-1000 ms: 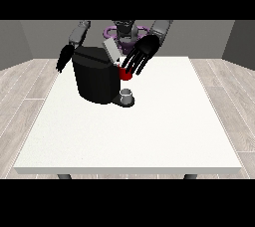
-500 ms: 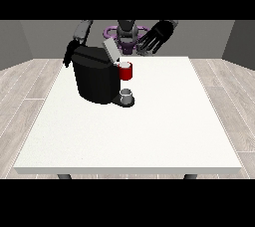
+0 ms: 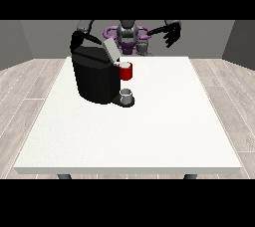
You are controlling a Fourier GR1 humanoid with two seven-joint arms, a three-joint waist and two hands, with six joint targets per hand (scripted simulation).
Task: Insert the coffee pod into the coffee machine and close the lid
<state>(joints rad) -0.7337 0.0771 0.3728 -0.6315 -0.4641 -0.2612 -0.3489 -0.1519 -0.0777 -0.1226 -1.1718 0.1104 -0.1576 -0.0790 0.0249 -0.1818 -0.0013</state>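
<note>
counter (image 3: 149, 131): large and white; everything on it stands near its far left corner, the near half bare.
coffee machine (image 3: 97, 76): black block near the far left corner, lid (image 3: 111, 49) tilted up and open at its top.
red thing at the machine (image 3: 126, 70): sits at the machine's front, toward the counter's middle, just above a small grey cup-like thing (image 3: 127, 94) on the machine's base.
coffee pod: its white top shows in the red thing at the machine's front.
hand at the view's left (image 3: 79, 37): behind the machine's top, close to the far edge; whether its fingers are curled or straight cannot be told.
hand at the view's right (image 3: 173, 34): raised beyond the far edge, well apart from the machine, fingers spread and holding nothing.
step in hand: judging by the open lid, closing appears to be what is left.
next move: a hand must reach the raised lid and press it down.
in the way: the machine's body hides the nearer hand; nothing else crowds the lid.
</note>
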